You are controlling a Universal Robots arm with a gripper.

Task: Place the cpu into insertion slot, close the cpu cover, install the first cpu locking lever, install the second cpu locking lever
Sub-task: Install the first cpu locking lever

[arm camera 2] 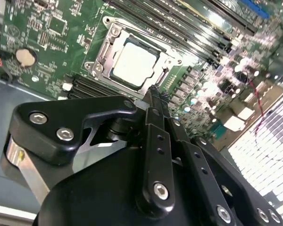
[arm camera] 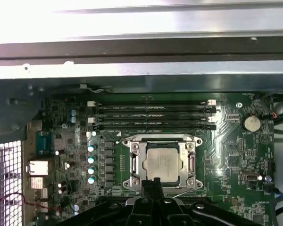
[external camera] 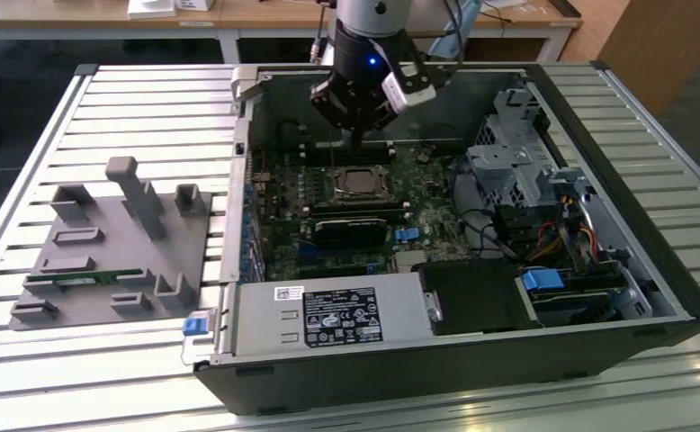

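Inside the open computer case (external camera: 638, 211), above the green motherboard (arm camera: 228, 155): fingers (arm camera 2: 153, 125) of the gripper (arm camera 2: 153, 94) pressed flat against each other, narrowing to one black tip in both wrist views. Tip poised at the edge of the processor socket, just beside the cpu cover (arm camera 2: 105, 49); touching it or clear of it, impossible to tell.

Within the socket, the cpu (arm camera 2: 133, 62), seated flat, dull silver top facing up. Around it, the cover's metal frame lying down level, the chip's top showing through the open middle. Locking levers visible as thin metal rods at the socket's sides.

Beyond the socket, four long memory slots (arm camera: 153, 115) in parallel rows. To one side of the socket, a row of small round capacitors (arm camera: 91, 162); well apart on the other side, a coin cell battery (arm camera: 250, 123).

Further out, in the exterior view: a grey power supply (external camera: 326, 315) with a white label at the case's near end, a metal drive cage (external camera: 512, 166) toward the exterior view's right. Underneath everything, a slatted metal table (external camera: 146, 99). On it, at the exterior view's left and close beside the case, a grey holding fixture (external camera: 110, 261) with upright posts.
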